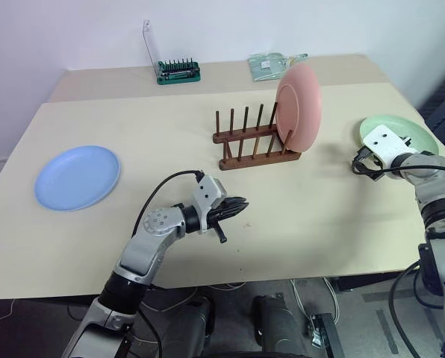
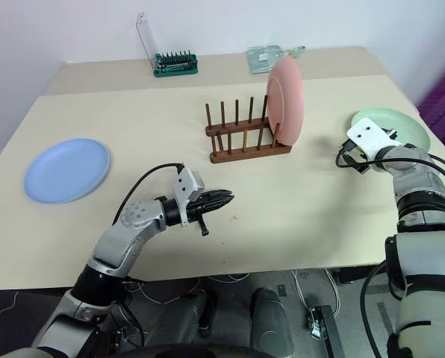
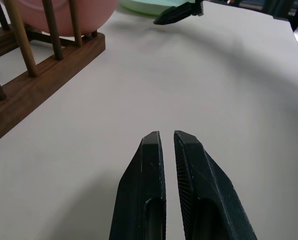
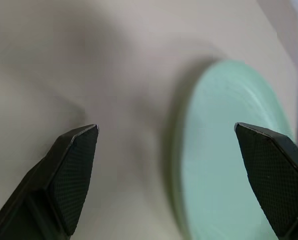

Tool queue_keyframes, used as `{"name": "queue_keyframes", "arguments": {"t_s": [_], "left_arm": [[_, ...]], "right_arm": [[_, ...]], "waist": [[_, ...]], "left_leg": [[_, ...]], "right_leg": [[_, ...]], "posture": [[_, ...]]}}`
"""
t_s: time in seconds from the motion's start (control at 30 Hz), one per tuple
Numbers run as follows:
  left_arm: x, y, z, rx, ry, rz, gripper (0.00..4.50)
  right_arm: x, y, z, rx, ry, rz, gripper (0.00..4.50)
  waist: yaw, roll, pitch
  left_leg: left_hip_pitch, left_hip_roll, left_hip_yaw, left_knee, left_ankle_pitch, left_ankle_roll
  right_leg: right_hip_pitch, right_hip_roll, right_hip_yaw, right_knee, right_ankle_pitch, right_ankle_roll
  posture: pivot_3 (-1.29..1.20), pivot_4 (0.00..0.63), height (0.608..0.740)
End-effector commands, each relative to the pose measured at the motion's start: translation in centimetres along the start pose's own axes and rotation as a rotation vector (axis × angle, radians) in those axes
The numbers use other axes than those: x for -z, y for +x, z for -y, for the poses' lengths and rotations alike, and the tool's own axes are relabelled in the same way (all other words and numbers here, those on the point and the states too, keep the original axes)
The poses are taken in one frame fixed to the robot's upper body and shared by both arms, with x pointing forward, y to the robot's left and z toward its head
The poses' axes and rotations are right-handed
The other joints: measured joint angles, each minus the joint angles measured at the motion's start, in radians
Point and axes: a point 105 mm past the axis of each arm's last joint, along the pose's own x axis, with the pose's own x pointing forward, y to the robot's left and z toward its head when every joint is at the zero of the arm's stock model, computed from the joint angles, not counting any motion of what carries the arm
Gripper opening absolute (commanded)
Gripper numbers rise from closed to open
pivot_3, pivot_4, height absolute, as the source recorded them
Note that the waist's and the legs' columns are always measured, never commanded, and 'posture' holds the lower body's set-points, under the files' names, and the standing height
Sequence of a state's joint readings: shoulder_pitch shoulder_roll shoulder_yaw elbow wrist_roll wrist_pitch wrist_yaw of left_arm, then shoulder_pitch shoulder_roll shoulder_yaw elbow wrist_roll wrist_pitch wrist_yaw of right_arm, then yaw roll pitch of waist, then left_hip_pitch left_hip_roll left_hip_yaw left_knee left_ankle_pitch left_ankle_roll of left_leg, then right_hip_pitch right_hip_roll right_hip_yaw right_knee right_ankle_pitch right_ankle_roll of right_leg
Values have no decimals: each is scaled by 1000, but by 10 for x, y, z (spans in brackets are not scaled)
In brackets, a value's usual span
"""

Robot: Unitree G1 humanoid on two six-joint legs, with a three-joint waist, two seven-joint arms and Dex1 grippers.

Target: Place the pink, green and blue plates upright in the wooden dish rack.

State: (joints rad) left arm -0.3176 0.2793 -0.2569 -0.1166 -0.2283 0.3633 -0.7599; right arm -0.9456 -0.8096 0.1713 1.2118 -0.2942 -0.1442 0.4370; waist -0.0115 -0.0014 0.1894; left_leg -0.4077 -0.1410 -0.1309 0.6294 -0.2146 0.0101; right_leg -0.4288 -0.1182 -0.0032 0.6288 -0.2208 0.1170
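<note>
Three plates [image 1: 78,176], one rack [image 1: 252,142]

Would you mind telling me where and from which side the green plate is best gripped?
Probably at its near rim. The green plate lies flat on the table, so only its raised edge offers a hold. The open right pincer already faces that edge from the rack's side; one finger could slide under the rim, the other over it.

Pink plate [image 1: 299,103]; pale green plate [image 1: 402,131]; light blue plate [image 1: 77,177]; dark reddish-brown wooden rack [image 1: 254,139]; beige table [image 1: 170,119]; green tool holder [image 1: 179,71], clear lid; black gripper fingers [image 3: 154,190], ribbed pads.
</note>
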Motion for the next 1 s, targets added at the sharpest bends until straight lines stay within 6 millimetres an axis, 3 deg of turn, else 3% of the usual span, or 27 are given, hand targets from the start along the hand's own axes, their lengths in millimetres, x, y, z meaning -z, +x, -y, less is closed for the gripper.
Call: {"name": "queue_keyframes", "arguments": {"t_s": [0.03, 0.13, 0.3, 0.33, 0.5, 0.6, 0.67, 0.77, 0.87, 0.93, 1.0], "left_arm": [[-7, -4, 3, -2, 22, 27, 378], [-7, -5, 4, -6, 21, 25, 378], [-8, -5, 2, -11, 25, 24, 378], [-8, -5, 2, -11, 26, 24, 378], [-8, -5, 2, -9, 26, 25, 378], [-7, -6, 3, -7, 25, 23, 378], [-7, -6, 3, -6, 24, 21, 378], [-6, -7, 4, -1, 22, 20, 378], [-7, -6, 3, 0, 19, 22, 378], [-8, -7, 1, -8, 16, 28, 378], [-8, -8, -3, -21, 15, 28, 378]], "right_arm": [[9, 0, 10, 81, -60, -65, 3940], [13, 0, 10, 99, -48, -89, 2776], [14, 0, 13, 140, -77, -94, 262], [11, 0, 16, 155, -71, -81, 59], [-13, -4, 31, 221, -88, 38, 59], [-42, -12, 49, 263, -111, 178, 59], [-79, -26, 68, 302, -26, 366, 59], [-139, -61, 104, 359, 199, 683, 59], [-195, -107, 117, 224, 416, 1040, 59], [-222, -139, 110, -32, 568, 1237, 59], [-238, -169, 87, -292, 564, 1345, 59]], "waist": [[0, 0, 0], [3, 0, 0], [-1, 0, 0], [-3, 0, 0], [-5, 1, 0], [-5, 1, 0], [-6, 1, 0], [-6, 2, 0], [-5, 2, 0], [-1, 2, 0], [4, 2, 0]], "left_leg": [[0, 0, 0, 0, 0, 0], [0, -1, -1, 0, 0, 0], [0, -1, -1, 0, 0, 0], [0, -1, -1, 0, 0, 0], [1, 0, 0, -1, 0, 0], [1, -1, 0, -1, 0, 0], [1, 0, 0, -1, 0, 0], [1, 0, 0, -1, 0, 0], [1, 0, 0, -1, 0, 0], [1, 0, -2, -1, 0, 1], [0, 0, -3, -1, -1, 1]], "right_leg": [[0, 0, 0, 0, 0, 0], [1, 0, 0, 0, 0, 0], [1, 0, 0, 0, 0, 0], [0, 0, 0, 0, 0, 0], [0, 0, 1, 0, 0, 0], [0, 0, 1, 0, 0, 0], [0, 1, 1, 0, 0, 0], [0, 1, 1, 0, 0, 0], [0, 1, 1, 0, 0, 0], [0, 2, 1, 0, 0, 0], [0, 1, 1, 1, 0, 0]], "posture": [[0, 150, 740], [0, 150, 740], [0, 150, 740], [0, 150, 740], [0, 150, 740], [0, 150, 740], [0, 150, 740], [0, 150, 740], [0, 150, 740], [0, 150, 740], [0, 150, 740]]}}
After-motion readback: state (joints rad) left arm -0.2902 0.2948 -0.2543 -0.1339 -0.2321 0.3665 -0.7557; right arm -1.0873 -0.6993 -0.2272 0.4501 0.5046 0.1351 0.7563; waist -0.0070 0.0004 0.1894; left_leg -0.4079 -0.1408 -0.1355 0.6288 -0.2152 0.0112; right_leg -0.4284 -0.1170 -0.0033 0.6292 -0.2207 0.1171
